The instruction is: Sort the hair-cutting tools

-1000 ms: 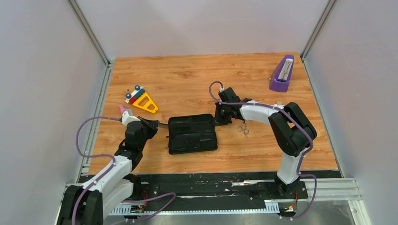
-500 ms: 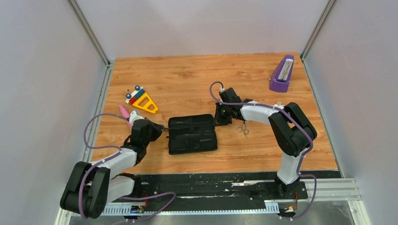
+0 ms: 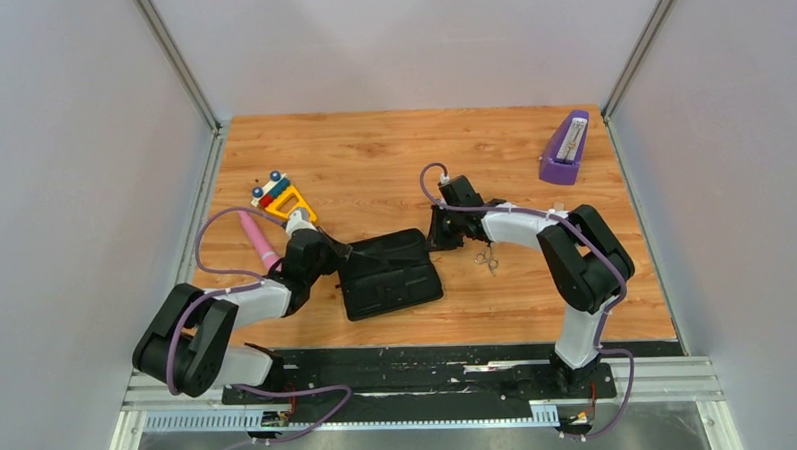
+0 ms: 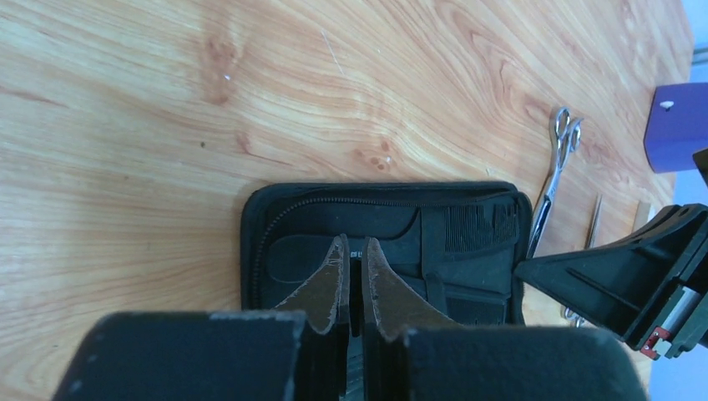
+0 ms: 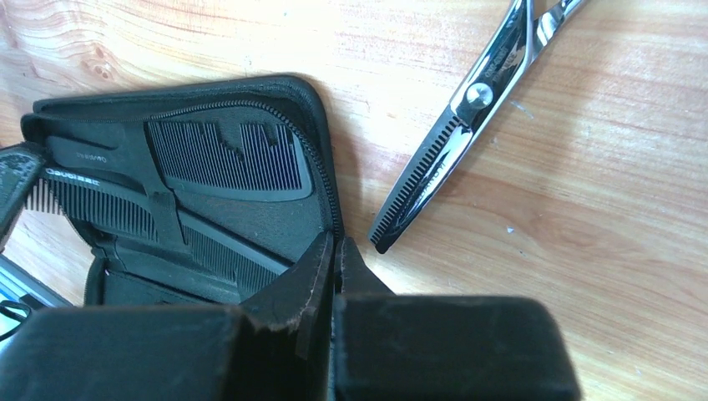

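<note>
An open black zip case (image 3: 402, 285) lies mid-table, skewed. My left gripper (image 3: 343, 253) is at its left end and, in the left wrist view (image 4: 352, 242), is shut on a thin black comb seen edge-on between the pads. That comb (image 5: 117, 213) reaches into the case under a strap. A second comb (image 5: 225, 159) sits in a pocket (image 4: 476, 227). My right gripper (image 3: 437, 242) is shut on the case's zip rim (image 5: 321, 125) at the right corner. Silver scissors (image 3: 487, 257) lie on the wood just right of the case (image 5: 467, 142), (image 4: 558, 159).
A pink tube (image 3: 255, 238) lies left of my left arm. A yellow toy with coloured blocks (image 3: 286, 201) is behind it. A purple stand (image 3: 565, 149) is at the back right. Grey walls close in the table on three sides.
My left arm has swung right toward the case, uncovering the pink tube. The case's left end has shifted, so it now lies skewed. The right arm has stayed put.
</note>
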Robot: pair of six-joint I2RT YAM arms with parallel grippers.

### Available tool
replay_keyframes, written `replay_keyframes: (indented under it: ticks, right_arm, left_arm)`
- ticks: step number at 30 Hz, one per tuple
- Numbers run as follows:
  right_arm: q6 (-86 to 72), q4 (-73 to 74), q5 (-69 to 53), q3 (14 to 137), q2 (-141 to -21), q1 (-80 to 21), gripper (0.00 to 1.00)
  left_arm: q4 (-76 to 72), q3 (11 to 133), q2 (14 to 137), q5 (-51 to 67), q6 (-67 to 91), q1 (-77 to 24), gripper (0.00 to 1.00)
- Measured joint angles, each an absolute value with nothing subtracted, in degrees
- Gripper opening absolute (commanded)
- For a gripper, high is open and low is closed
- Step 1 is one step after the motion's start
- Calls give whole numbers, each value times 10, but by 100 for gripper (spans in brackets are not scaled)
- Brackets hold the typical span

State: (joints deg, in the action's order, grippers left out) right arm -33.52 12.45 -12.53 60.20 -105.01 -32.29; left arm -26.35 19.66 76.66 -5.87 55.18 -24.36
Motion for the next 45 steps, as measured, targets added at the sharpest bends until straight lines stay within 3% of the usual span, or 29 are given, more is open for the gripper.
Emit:
replay_keyframes:
  ticks: [2,5,11,14,17,19,25,29,39,45]
  right_arm:
    - [-336,121,-125,601,-1050,-323,0]
    - [-337,117,-125,599,-1050,-323,0]
    - [-342,109,-124,597,-1049,-325,5]
    - [-342,109,-121,596,-1047,-326,10]
    - [-342,113,-117,596,-1044,-328,15]
    - [-339,120,-116,596,-1040,-330,25]
    - [-316,158,-104,596,-1010,-338,42]
    - [-284,186,-96,603,-983,-352,44]
    - [-187,221,-33,623,-981,-445,41]
    - [-174,223,4,630,-1024,-452,40]
  left_arm:
    - [-265,198,774,-58,552,-251,19]
    - [-256,200,779,-56,545,-261,42]
    - [-197,204,742,-61,528,-277,69]
    - [-137,213,703,-74,517,-278,77]
    - [-63,247,672,-96,506,-278,77]
    - [-17,272,659,-113,500,-278,76]
    - [74,302,655,-138,487,-278,63]
    - [109,319,701,-138,478,-278,58]
    - [100,366,805,-112,452,-255,30]
    - [73,390,845,-106,435,-242,27]
